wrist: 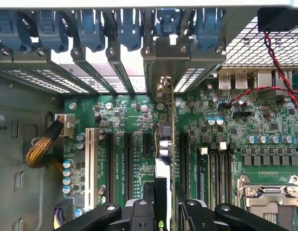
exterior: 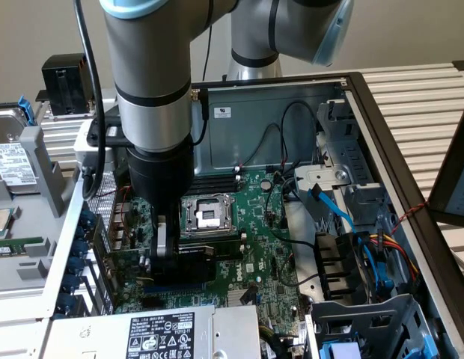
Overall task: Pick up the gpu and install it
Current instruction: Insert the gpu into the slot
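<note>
The gpu [exterior: 196, 258] hangs low over the large green motherboard [exterior: 254, 217] inside the open computer case, just in front of the CPU socket [exterior: 206, 213]. My gripper [exterior: 172, 258] is shut on it from above, fingers on both faces. In the wrist view the gpu [wrist: 164, 144] appears edge-on as a thin upright card between the black expansion slots [wrist: 127, 163]. Its silver end bracket [wrist: 163, 62] reaches up to the rear slot openings. My gripper [wrist: 161, 211] clamps the middle of the card. I cannot tell whether the card's edge sits in a slot.
Blue slot retainer clips [wrist: 91, 29] line the case's rear wall. The power supply [exterior: 161, 333] sits close in front of the gripper. A drive cage with blue and black cables [exterior: 352, 224] fills the exterior view's right. A braided cable [wrist: 41, 149] and a red-black wire [wrist: 274, 72] flank the slots.
</note>
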### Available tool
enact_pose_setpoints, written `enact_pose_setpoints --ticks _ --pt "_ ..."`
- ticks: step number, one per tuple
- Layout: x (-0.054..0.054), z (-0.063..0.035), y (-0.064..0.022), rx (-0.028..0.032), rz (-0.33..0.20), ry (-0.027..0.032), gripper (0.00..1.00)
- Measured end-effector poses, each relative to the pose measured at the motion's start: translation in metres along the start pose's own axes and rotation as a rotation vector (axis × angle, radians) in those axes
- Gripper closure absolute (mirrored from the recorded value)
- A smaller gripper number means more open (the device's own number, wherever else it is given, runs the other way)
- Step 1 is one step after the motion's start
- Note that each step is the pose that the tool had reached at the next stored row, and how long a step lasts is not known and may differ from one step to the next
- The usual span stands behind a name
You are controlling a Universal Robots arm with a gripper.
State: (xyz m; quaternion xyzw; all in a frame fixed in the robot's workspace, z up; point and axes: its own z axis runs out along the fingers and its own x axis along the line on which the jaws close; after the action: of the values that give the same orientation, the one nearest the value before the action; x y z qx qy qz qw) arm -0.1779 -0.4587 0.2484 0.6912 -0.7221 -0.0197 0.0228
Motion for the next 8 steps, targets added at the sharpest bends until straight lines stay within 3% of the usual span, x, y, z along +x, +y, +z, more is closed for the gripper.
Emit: enact_pose_setpoints --ticks 8 --pt "0.0 0.0001 0.0011 0.0006 -0.005 0.0017 0.73"
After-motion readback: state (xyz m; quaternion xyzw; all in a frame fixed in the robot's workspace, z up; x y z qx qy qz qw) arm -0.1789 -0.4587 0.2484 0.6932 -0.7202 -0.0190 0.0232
